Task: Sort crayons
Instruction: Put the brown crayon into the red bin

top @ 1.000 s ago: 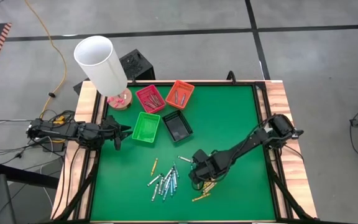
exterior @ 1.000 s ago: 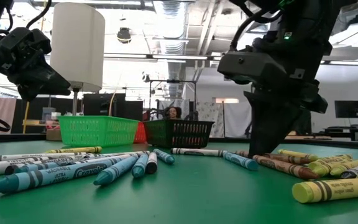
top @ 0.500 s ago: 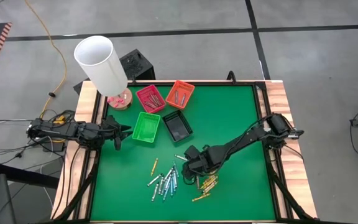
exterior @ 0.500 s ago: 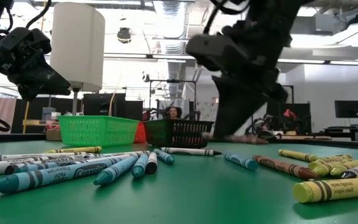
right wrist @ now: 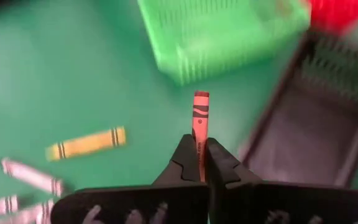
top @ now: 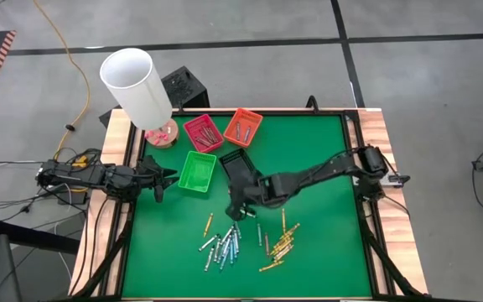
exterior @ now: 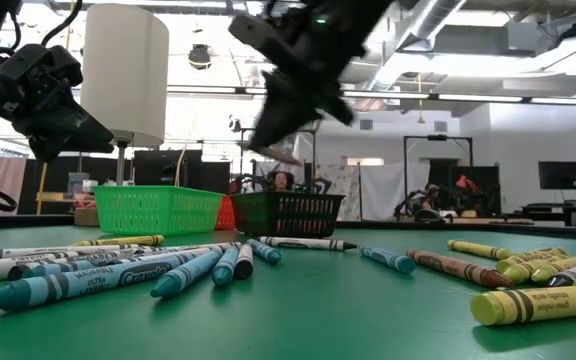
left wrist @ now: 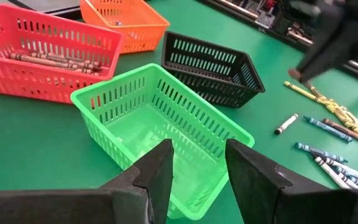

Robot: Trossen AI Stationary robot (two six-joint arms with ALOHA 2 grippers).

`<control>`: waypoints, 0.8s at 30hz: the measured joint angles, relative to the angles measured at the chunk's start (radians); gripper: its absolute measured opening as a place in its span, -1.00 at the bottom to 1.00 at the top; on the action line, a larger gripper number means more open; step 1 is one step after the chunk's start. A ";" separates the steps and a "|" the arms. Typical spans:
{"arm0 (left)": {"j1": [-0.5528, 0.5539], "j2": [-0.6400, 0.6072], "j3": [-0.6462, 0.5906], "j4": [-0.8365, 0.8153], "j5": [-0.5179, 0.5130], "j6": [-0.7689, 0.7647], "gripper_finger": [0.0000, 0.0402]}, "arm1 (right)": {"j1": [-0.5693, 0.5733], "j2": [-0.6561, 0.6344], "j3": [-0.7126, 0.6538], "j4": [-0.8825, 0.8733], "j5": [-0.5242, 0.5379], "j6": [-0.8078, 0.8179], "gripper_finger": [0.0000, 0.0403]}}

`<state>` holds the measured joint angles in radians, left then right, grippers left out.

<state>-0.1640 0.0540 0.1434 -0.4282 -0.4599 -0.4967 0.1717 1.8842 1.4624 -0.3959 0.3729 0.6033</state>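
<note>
My right gripper (top: 236, 204) hangs above the mat beside the near end of the black tray (top: 239, 170), shut on a red-brown crayon (right wrist: 201, 115). Crayons lie flat on the green mat. A blue and grey-white heap (top: 222, 245) is at the near middle, a yellow heap (top: 279, 247) lies to its right, and one yellow crayon (top: 209, 222) lies apart. My left gripper (left wrist: 199, 168) waits open at the table's left edge, pointing at the green tray (left wrist: 160, 127) without touching it. My right gripper pinches the red-brown crayon by its rear part (right wrist: 198, 135) between the two fingertips. The crayon lies along the fingers, and its flat free end (right wrist: 201, 95) sticks out ahead of them. The fingers slant down from the table's right side. The crayon is lifted clear of the mat.
The red tray (top: 202, 132) and the orange tray (top: 242, 126) stand at the far side with crayons in them. A lamp with a white shade (top: 135, 84) stands at the far left corner. Bare mat lies to the right of the trays.
My right gripper has risen from the yellow heap and swung toward the table's left and far side, up to the black tray, rolling as it went. It carries the red-brown crayon, now lifted clear of the mat.
</note>
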 joint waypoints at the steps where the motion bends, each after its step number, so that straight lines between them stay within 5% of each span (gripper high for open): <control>1: 0.000 0.000 0.000 0.000 0.000 0.005 -0.32 | -0.020 0.000 0.000 0.052 0.000 -0.037 -1.00; 9: 0.000 0.000 0.000 0.000 -0.001 0.007 -0.32 | -0.155 0.002 0.001 0.475 -0.005 -0.334 -1.00; 24: 0.000 0.000 0.000 -0.001 -0.082 0.041 -0.32 | -0.322 0.011 0.001 0.715 -0.136 -0.601 -1.00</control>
<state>-0.1640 0.0540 0.1436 -0.4290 -0.5421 -0.4553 -0.1502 1.8956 1.4631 0.3193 0.2370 0.0020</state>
